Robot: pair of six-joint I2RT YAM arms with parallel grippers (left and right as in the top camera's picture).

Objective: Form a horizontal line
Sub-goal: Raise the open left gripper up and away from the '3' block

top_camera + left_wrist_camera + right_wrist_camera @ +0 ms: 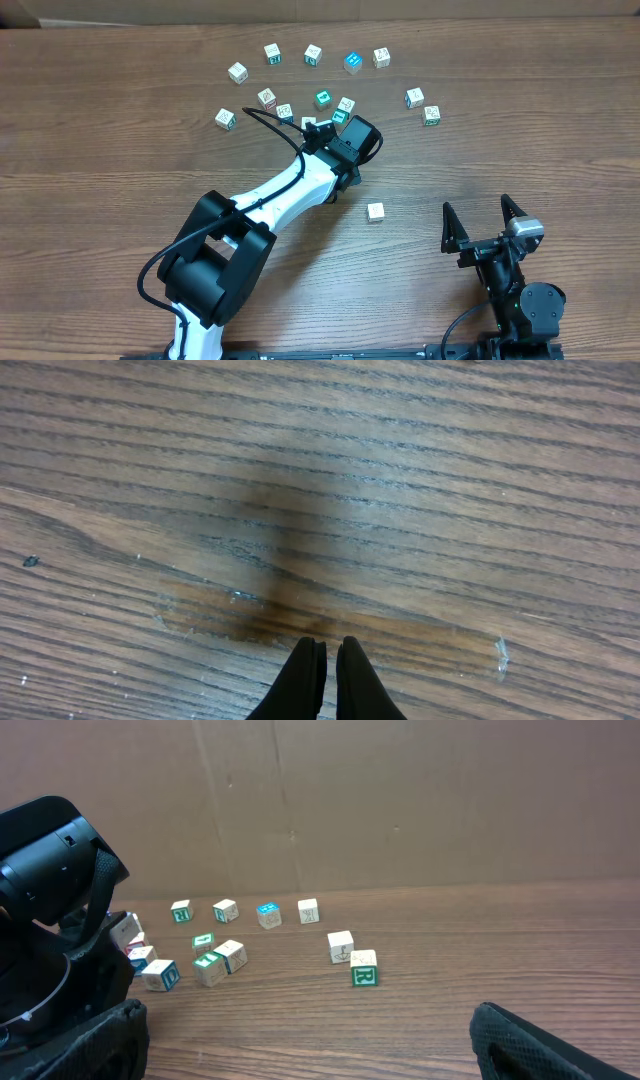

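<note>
White cubes (312, 54) lie scattered, no line yet; left claw (322, 648) is pinched shut on nothing, right claw (477, 212) gapes empty.

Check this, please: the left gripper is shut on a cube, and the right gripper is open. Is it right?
No. The left gripper is shut on nothing: the left wrist view shows no cube between its closed fingers. The right gripper is indeed open.

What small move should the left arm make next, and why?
Probably open the left claw and re-aim at a cube: its wrist view shows it shut on nothing over bare table, while the cubes lie scattered, not in a line.
</note>
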